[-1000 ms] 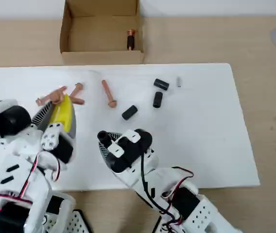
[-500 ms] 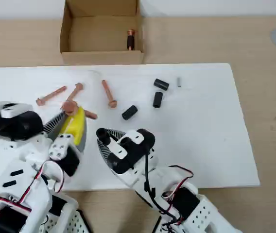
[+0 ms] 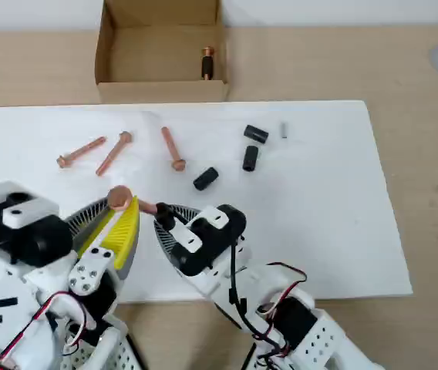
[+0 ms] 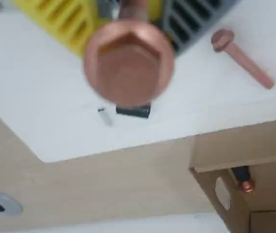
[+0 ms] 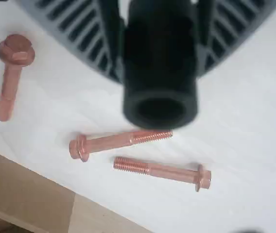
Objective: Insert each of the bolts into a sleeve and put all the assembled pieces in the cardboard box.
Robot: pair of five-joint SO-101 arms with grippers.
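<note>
— What is in each hand?

— My left hand [image 3: 124,206] is closed on a bolt [image 4: 128,60], gripped near its head, low and left of centre in the high view. My right hand [image 3: 165,218] is clamped round a black sleeve [image 5: 160,77], just to the right of it. The bolt's tip points at the sleeve and sits just beside it.

— So what could go wrong?

— Alignment, mostly. I cannot tell whether the shank is square to the bore. If it goes in tilted, I judge the threads would catch on the rim. Pushing on would then twist the bolt in my grip or shove the sleeve out of the right hand.

— And if either slips?

— It drops onto the white sheet [image 3: 319,231] on the bench [image 3: 427,154] and probably rolls, since both are round. The three loose bolts [image 3: 113,153] lie upper left and the three loose sleeves [image 3: 250,157] just above centre. A stray piece could knock into either group.

— Anything else?

— My two arms are crowded together at the bottom of the frame, so a careless swing could bump one against the other. The cardboard box [image 3: 107,46] sits at the top edge with one assembled piece [image 3: 207,63] inside. The carry there passes over the loose parts.
</note>
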